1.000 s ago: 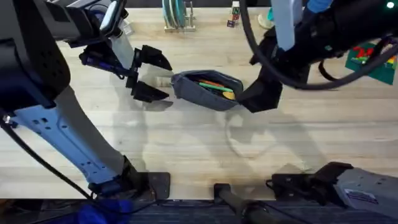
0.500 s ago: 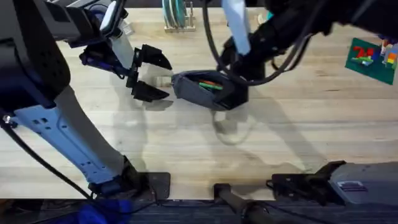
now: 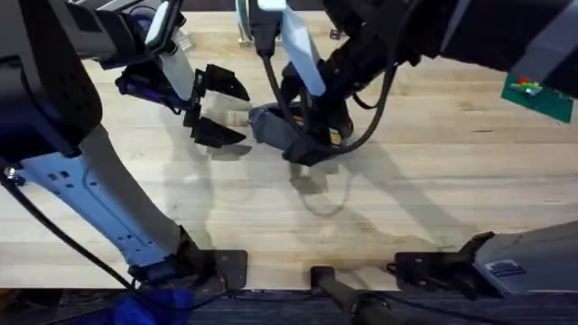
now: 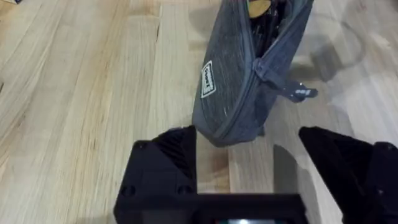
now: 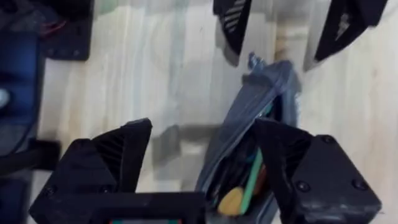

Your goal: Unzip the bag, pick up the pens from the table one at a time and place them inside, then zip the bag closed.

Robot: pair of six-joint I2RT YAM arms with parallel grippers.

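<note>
**Bag open, pens inside, both grippers spread**

Labels: the bag (image 4: 242,87) has a small white-bordered patch (image 4: 208,79) sewn on its side in the left wrist view; the writing on it is too small to read. No other legible text.

Contents: the bag is unzipped. Right wrist view looks into the opening: green pen (image 5: 254,174) lies along the inside, with an orange pen (image 5: 264,174) just beside it and a round yellow-orange end (image 5: 232,200) at the near side of the opening. Left wrist view also catches a bit of yellow at the bag's open mouth.

Position: bag sits on the table (image 3: 433,181), about mid-table, between the two grippers. Its zipper pull (image 4: 292,91) hangs off the end that faces the left gripper (dark tab, resting just off the fabric).

Left gripper (image 3: 217,113): fingers wide apart, holding nothing. It sits just beside the bag's end, not touching it; the bag end lies in line with the gap between the fingers.

Right gripper (image 5: 199,168): directly over the bag, fingers spread wide, nothing clamped. One finger (image 5: 292,162) overlaps the bag's open edge in its own view; can't tell whether it touches the fabric. In the overhead view the right arm covers most of the bag.
</note>
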